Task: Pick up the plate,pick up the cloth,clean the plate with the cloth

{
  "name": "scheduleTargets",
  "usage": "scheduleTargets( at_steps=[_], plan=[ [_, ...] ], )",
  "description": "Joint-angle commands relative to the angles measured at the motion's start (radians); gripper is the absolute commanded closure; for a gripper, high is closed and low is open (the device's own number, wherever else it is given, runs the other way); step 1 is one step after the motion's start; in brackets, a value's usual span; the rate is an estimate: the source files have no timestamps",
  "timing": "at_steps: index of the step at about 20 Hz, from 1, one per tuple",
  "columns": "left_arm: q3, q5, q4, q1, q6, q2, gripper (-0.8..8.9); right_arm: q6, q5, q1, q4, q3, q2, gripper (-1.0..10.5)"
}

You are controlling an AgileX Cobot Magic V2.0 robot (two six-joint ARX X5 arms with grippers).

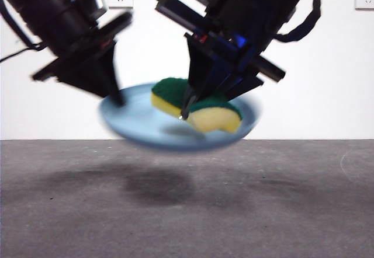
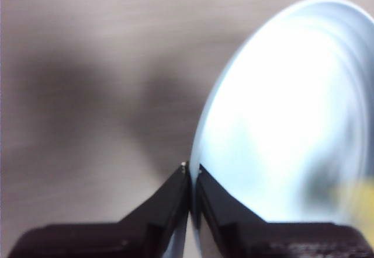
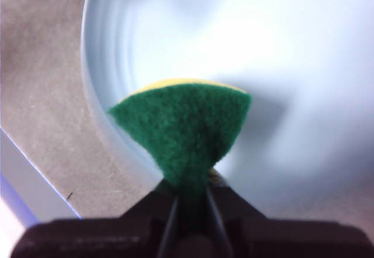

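Light-blue and motion-blurred, the plate [image 1: 175,131] hangs in the air above the middle of the grey table [image 1: 187,211], casting a soft shadow on the surface beneath it. The left hand [image 2: 191,173] is clenched on the plate's rim; its wrist view shows the two black jaws pinching the thin edge between them, with the plate's pale inside [image 2: 292,124] fanning away from the grip. In the front view this hand [image 1: 117,97] comes down at the plate's left edge.

The right hand [image 3: 190,202] is closed tight on the sponge [image 3: 184,132], squeezing the block so that its dark green scouring layer bulges into a fan shape, with a sliver of yellow showing behind. From the front, this hand [image 1: 190,109] holds the pinched sponge [image 1: 216,118] over the plate's inner face, seemingly touching or just above it; the blur leaves actual contact unclear.

Both pick-ups look done, so the step in hand is the cleaning itself. The next move calls for pressing the sponge against the plate and sweeping it across the inside, while the left hand keeps the rim steady so that the plate neither tips nor slips under the pressure.
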Motion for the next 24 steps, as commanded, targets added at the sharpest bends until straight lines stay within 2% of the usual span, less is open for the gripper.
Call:
scheduleTargets(
  at_steps=[1, 4, 9, 11, 16, 20, 21, 23, 24],
  plan=[
    [0.001, -0.130, -0.028, 0.004, 0.092, 0.007, 8.22, 0.003, 0.057, 0.005, 0.007, -0.010, -0.078, 9.6],
    [0.001, -0.169, -0.028, 0.020, 0.116, 0.023, 8.22, 0.003, 0.143, 0.005, -0.009, -0.010, -0.175, 9.6],
    [0.001, -0.195, -0.017, 0.035, 0.135, 0.113, 8.22, 0.003, 0.231, 0.001, -0.071, -0.010, -0.322, 9.6],
    [0.001, -0.258, 0.006, 0.037, 0.142, 0.151, 8.22, 0.003, 0.278, 0.001, -0.106, -0.010, -0.365, 9.6],
    [0.001, -0.280, 0.040, 0.055, 0.143, 0.172, 8.22, 0.003, 0.278, 0.000, -0.188, -0.010, -0.405, 9.6],
    [0.001, -0.248, 0.018, 0.055, 0.143, 0.172, 8.07, 0.003, 0.278, 0.000, -0.194, -0.010, -0.405, 9.6],
    [0.001, -0.220, 0.013, 0.055, 0.143, 0.172, 7.41, 0.002, 0.278, 0.000, -0.194, -0.010, -0.405, 9.6],
    [0.001, -0.183, 0.000, 0.054, 0.143, 0.172, 4.84, 0.002, 0.278, -0.008, -0.194, -0.010, -0.405, 9.6],
    [0.001, -0.176, -0.008, 0.054, 0.142, 0.172, 4.41, 0.002, 0.278, -0.016, -0.194, -0.010, -0.405, 9.6]
  ],
)
